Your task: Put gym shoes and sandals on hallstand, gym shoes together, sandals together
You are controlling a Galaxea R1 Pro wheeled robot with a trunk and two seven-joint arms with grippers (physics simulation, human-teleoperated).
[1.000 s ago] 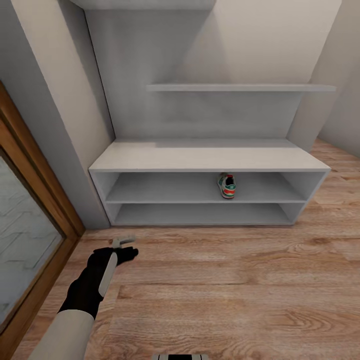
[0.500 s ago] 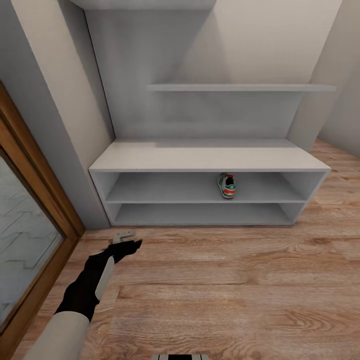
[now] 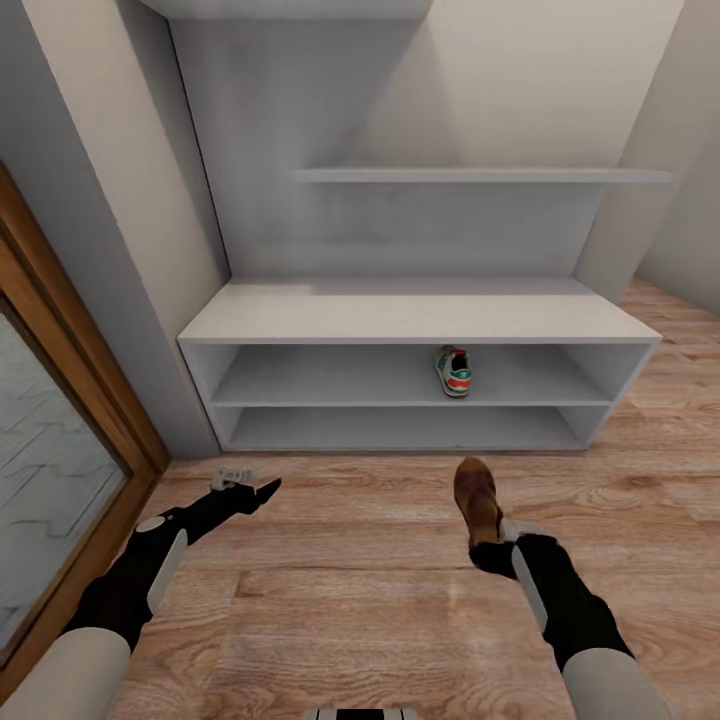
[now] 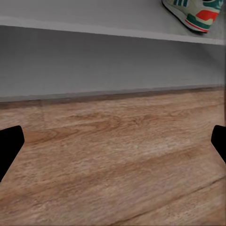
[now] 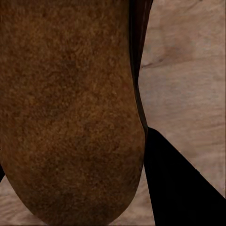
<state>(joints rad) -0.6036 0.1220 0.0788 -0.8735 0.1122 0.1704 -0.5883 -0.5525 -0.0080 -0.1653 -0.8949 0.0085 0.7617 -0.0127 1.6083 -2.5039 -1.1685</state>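
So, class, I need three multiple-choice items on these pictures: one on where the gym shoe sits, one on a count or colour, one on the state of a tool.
1. Where does the gym shoe sit?
A. On the hallstand's upper open tier
B. On the corridor floor
C. On the bench top

2. How many gym shoes are on the rack?
A. None
B. One
C. Two

3. What is the right tool doing?
A. Hanging open and empty
B. Holding a gym shoe
C. Holding a sandal

Answers:
1 A: the gym shoe stands inside the upper tier of the hallstand, right of its middle.
2 B: a single white, green and red shoe shows there.
3 C: the right tool grips the brown sandal above the corridor floor; the left tool is open and empty.
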